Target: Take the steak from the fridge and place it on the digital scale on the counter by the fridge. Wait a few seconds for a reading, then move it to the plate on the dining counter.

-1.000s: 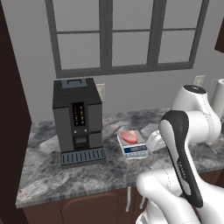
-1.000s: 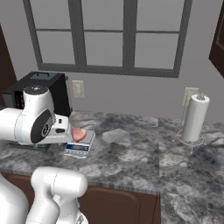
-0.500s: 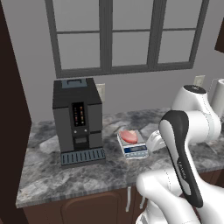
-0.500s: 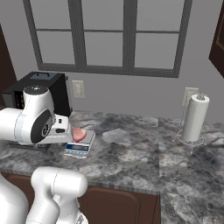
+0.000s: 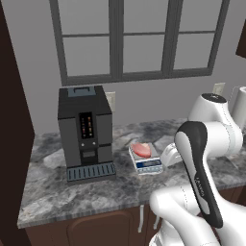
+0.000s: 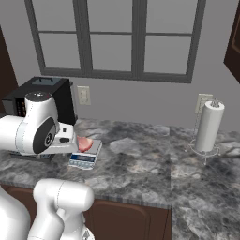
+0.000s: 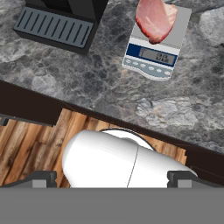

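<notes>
The pink-red steak (image 5: 141, 150) (image 6: 84, 143) (image 7: 155, 19) lies flat on the small silver digital scale (image 5: 149, 165) (image 6: 84, 160) (image 7: 153, 56), which rests on the grey marbled counter (image 5: 72, 192) (image 6: 140, 168) (image 7: 87, 83). My gripper (image 7: 111, 178) is open with nothing between its fingers. It hangs above the counter's front edge, well back from the scale and steak, touching neither. The fridge, the plate and the dining counter are out of view.
A tall black coffee machine (image 5: 86, 129) (image 6: 47, 93) stands just left of the scale; its drip tray (image 7: 54, 27) is close by. A paper towel holder (image 6: 208, 126) stands at the right. The wall with a window (image 5: 139, 38) runs behind. Wooden floor (image 7: 39, 144) lies below the counter edge.
</notes>
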You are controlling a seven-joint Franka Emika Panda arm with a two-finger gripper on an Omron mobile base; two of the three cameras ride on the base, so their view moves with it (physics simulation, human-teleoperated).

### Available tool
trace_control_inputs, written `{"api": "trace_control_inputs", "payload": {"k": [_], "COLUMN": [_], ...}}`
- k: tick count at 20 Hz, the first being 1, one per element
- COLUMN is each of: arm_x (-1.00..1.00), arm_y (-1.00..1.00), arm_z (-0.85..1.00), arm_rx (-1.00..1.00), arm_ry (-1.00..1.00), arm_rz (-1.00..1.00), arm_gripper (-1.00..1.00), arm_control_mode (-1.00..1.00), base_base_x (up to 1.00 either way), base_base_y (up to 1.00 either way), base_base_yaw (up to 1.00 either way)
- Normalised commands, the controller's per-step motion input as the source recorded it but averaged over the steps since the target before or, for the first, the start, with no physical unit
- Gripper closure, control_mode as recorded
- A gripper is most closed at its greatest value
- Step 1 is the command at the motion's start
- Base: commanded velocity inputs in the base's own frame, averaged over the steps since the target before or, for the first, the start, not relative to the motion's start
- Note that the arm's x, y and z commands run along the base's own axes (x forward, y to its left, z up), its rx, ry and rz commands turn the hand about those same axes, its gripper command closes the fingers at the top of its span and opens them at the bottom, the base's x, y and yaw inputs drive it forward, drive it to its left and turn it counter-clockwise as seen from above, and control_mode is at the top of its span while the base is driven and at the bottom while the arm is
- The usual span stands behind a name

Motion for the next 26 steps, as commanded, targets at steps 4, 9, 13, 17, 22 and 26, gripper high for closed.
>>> {"api": "trace_control_inputs", "payload": {"k": [4, 9, 13, 17, 22, 26], "arm_x": [0.00, 0.00, 0.00, 0.00, 0.00, 0.00], "arm_y": [0.00, 0.00, 0.00, 0.00, 0.00, 0.00], "arm_z": [0.00, 0.00, 0.00, 0.00, 0.00, 0.00], "arm_rx": [0.00, 0.00, 0.00, 0.00, 0.00, 0.00], "arm_ry": [0.00, 0.00, 0.00, 0.00, 0.00, 0.00], "arm_rz": [0.00, 0.00, 0.00, 0.00, 0.00, 0.00], "arm_gripper": [-1.00, -1.00, -1.00, -1.00, -1.00, -1.00], "arm_control_mode": [-1.00, -1.00, -1.00, -1.00, -1.00, -1.00], "base_base_x": [0.00, 0.00, 0.00, 0.00, 0.00, 0.00], "base_base_y": [0.00, 0.00, 0.00, 0.00, 0.00, 0.00], "base_base_yaw": [0.00, 0.00, 0.00, 0.00, 0.00, 0.00]}}
